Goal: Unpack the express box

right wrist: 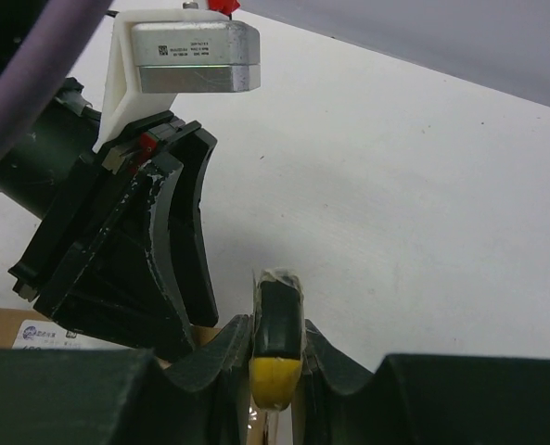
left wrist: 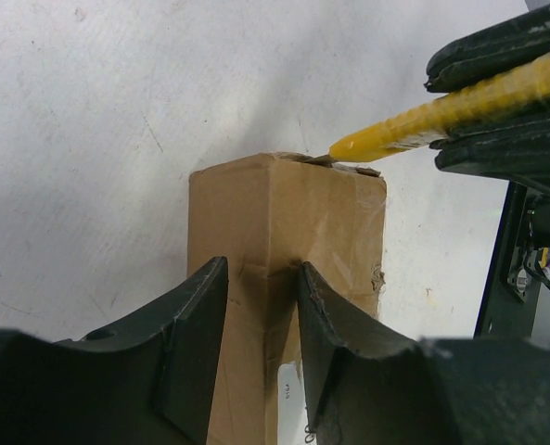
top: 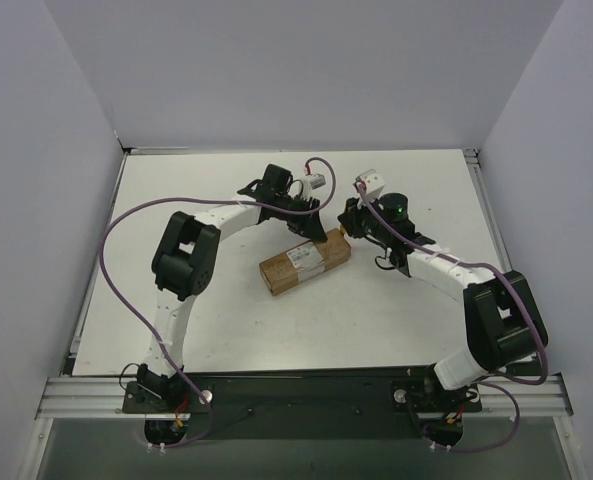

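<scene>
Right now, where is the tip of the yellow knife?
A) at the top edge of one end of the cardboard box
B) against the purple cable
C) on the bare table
A: the left wrist view shows the yellow knife, held in the right arm's fingers, with its tip on the end edge of the cardboard box.

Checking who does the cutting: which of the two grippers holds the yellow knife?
The right gripper: shut on the utility knife, tip at one end of the express box. The left gripper holds no tool, sitting over the box.
</scene>
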`<action>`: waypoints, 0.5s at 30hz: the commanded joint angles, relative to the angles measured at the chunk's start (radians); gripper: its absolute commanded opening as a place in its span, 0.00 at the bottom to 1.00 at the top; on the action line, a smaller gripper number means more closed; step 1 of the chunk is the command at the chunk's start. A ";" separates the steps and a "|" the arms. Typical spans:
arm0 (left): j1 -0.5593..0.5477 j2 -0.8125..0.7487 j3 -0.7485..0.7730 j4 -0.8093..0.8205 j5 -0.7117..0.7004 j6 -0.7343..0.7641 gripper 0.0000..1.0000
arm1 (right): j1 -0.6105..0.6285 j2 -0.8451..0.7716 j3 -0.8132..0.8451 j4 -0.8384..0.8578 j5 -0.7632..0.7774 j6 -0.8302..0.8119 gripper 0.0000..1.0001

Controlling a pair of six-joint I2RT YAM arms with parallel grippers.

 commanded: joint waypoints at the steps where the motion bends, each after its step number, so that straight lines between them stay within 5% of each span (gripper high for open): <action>1: 0.001 0.057 -0.027 -0.066 -0.152 0.027 0.42 | 0.032 -0.063 -0.025 -0.067 0.046 0.015 0.00; 10: 0.019 -0.060 0.082 -0.014 -0.084 0.027 0.52 | 0.045 -0.054 -0.036 -0.037 0.069 0.012 0.00; 15: 0.037 -0.230 -0.027 0.027 -0.022 0.139 0.53 | 0.040 -0.040 -0.022 -0.023 0.068 -0.003 0.00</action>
